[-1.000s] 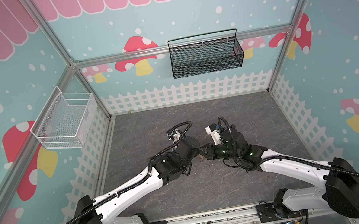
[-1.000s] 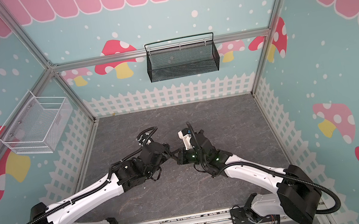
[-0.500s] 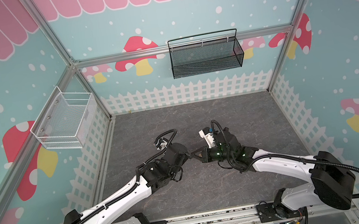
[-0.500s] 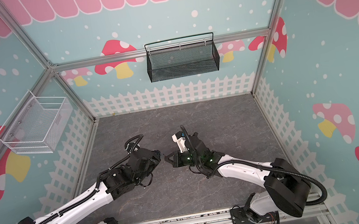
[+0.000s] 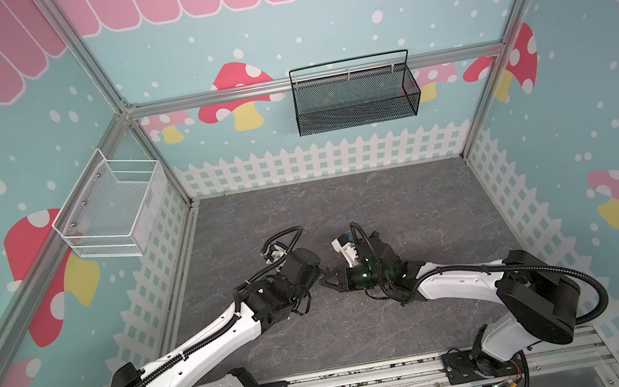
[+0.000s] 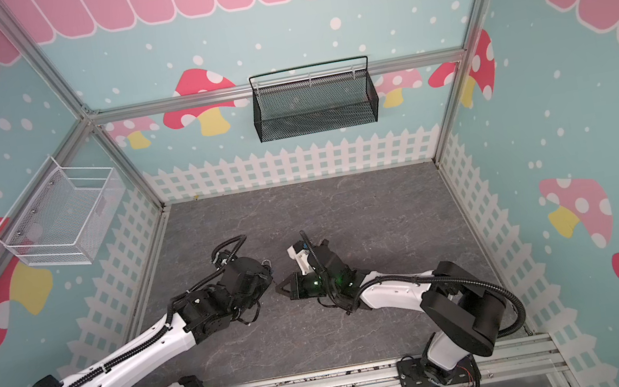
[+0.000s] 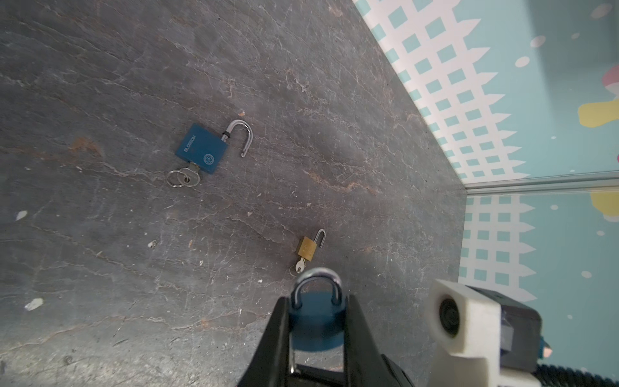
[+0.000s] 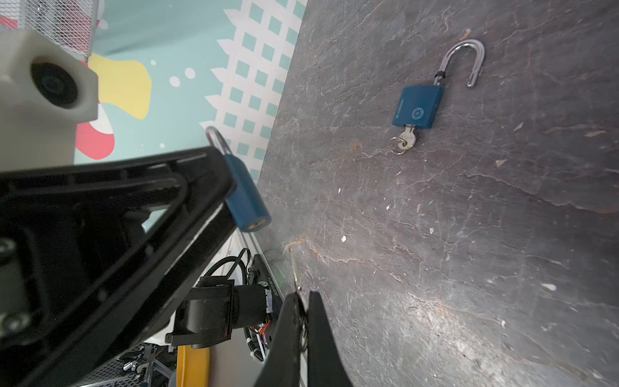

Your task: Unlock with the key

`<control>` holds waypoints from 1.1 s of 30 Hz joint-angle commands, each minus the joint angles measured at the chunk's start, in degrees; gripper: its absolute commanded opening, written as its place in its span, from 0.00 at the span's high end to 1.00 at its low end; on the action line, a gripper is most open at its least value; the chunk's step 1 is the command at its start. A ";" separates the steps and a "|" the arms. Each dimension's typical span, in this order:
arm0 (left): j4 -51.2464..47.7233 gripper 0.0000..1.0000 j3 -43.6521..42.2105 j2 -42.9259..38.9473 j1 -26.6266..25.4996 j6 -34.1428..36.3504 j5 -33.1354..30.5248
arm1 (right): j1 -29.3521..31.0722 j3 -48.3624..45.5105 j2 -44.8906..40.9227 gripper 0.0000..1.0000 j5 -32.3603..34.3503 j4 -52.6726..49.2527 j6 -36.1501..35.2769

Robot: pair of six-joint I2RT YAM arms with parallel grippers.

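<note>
My left gripper (image 7: 316,301) is shut on a blue padlock (image 7: 316,323), whose silver shackle (image 7: 316,278) is closed and pokes out past the fingertips. In the right wrist view the same padlock (image 8: 246,194) hangs from the left fingers with its keyhole end facing my right gripper (image 8: 303,296). That gripper is shut on a small key (image 8: 294,271); the thin blade sticks out towards the padlock, a short gap away. In both top views the left gripper (image 5: 321,273) and right gripper (image 5: 326,281) meet tip to tip over the grey floor; the left gripper (image 6: 268,271) and right gripper (image 6: 280,287) hide lock and key there.
A second blue padlock (image 7: 201,149) lies on the floor, shackle open, key in it. A small brass padlock (image 7: 308,248) lies nearby, also open with a key. A black mesh basket (image 5: 354,99) hangs on the back wall, a white wire basket (image 5: 109,211) on the left wall.
Both grippers have shifted a little left and towards the front, staying tip to tip. Both grips are unchanged.
</note>
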 commanded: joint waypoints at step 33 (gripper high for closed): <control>-5.85 1.00 3.05 2.62 5.29 7.36 9.86 | 1.22 -0.13 3.76 1.00 -0.10 4.29 3.79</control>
